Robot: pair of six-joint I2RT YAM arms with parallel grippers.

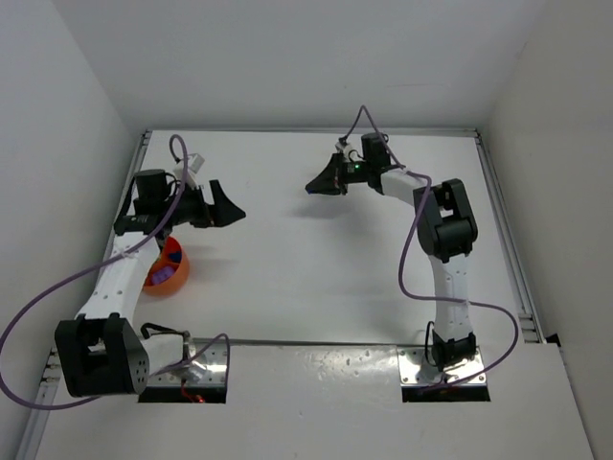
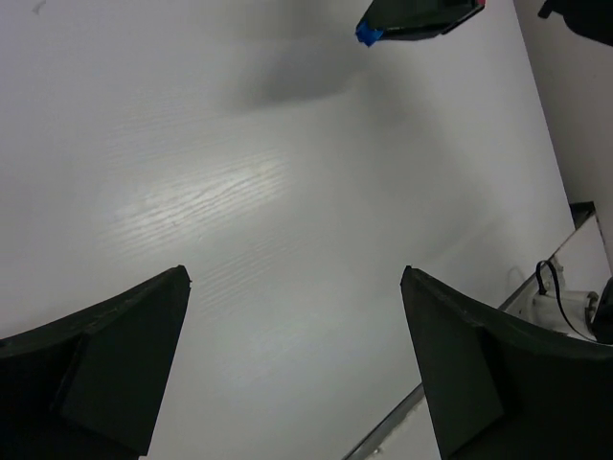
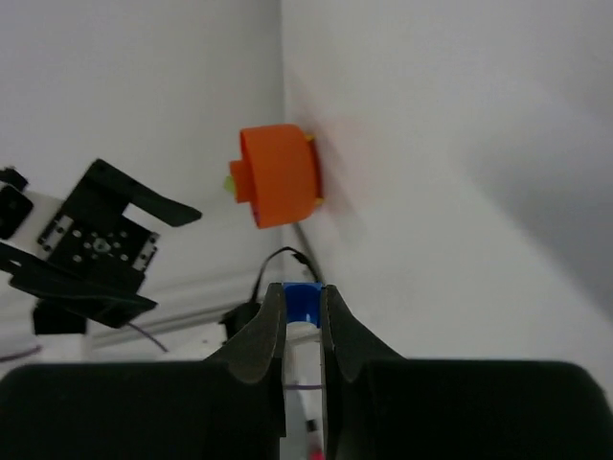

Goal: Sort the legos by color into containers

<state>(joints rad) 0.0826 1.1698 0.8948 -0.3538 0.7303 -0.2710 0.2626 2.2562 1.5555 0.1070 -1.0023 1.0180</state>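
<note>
1. A blue lego sits pinched between the fingertips of the right pincer, which is pressed together on it. Only the brick's end shows past the tips.
2. That pincer hangs over the far middle of the white tabletop. In the left wrist view its shadow falls apart from it.
3. The orange bowl stands on the tabletop at the near left, partly under the left arm and well apart from the held brick. A purple bit lies inside it, and the right wrist view shows small yellow and green bits at its rim.
4. The left pincer is spread wide and holds nothing, with bare tabletop between its fingers. It is near the bowl, on the far side of it.
</note>
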